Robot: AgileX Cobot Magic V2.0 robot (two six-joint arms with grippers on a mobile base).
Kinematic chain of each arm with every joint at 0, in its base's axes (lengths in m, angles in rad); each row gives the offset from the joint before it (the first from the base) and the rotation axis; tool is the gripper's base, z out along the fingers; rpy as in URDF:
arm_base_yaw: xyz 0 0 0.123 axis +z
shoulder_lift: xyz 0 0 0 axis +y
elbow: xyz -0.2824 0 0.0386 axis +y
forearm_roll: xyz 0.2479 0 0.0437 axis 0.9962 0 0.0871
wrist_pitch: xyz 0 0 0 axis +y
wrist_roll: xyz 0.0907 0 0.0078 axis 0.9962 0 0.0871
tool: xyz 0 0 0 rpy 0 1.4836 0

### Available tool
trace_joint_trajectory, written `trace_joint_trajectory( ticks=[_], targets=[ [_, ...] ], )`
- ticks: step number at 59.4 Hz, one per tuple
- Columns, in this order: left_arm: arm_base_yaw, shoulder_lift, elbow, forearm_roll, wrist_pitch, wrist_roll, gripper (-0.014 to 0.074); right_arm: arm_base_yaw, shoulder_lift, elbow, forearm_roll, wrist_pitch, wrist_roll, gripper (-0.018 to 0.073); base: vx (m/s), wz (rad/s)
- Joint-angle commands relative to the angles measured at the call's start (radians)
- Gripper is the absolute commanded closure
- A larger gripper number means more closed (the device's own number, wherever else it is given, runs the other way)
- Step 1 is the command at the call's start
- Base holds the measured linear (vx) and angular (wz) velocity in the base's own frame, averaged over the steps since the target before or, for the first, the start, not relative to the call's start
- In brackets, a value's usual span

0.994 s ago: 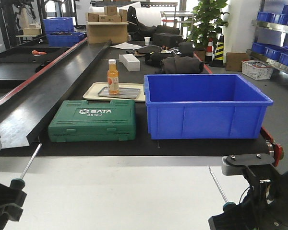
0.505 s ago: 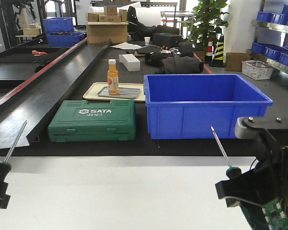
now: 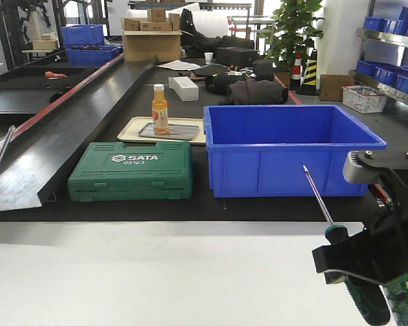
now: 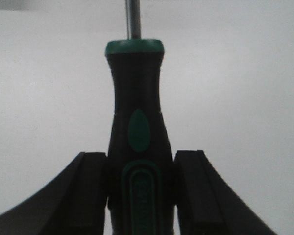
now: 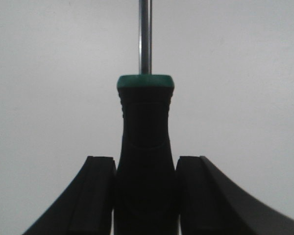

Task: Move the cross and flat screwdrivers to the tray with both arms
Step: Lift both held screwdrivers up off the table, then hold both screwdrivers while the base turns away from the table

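left wrist: left fingers [image 4: 90,196] clench screwdriver [image 4: 137,132] | exterior front-facing: right fingers [image 5: 98,196] clench second screwdriver [image 5: 145,147] | tray [image 3: 183,131], seemingly metal, under bottle [image 3: 160,109]

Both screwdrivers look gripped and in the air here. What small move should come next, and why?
Probably carry both forward toward the metal tray. The left gripper is shut on the left screwdriver, the right gripper on the right screwdriver, both off the white surface; the tray lies beyond the green case, an orange bottle standing on it.
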Motion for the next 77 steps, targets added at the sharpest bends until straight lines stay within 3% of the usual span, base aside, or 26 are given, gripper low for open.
trace_joint_trajectory(
  ticks=[1, 77],
  targets=[
    [-0.007, -0.017, -0.037, -0.024, -0.071, -0.009, 0.0597, -0.005, -0.029, -0.038, -0.003, -0.067, -0.019, 0.0568, 0.0, 0.0],
    [-0.007, -0.017, -0.037, -0.025, -0.069, -0.009, 0.0597, -0.005, -0.029, -0.038, 0.009, -0.076, -0.019, 0.0568, 0.0, 0.0]
  ],
)
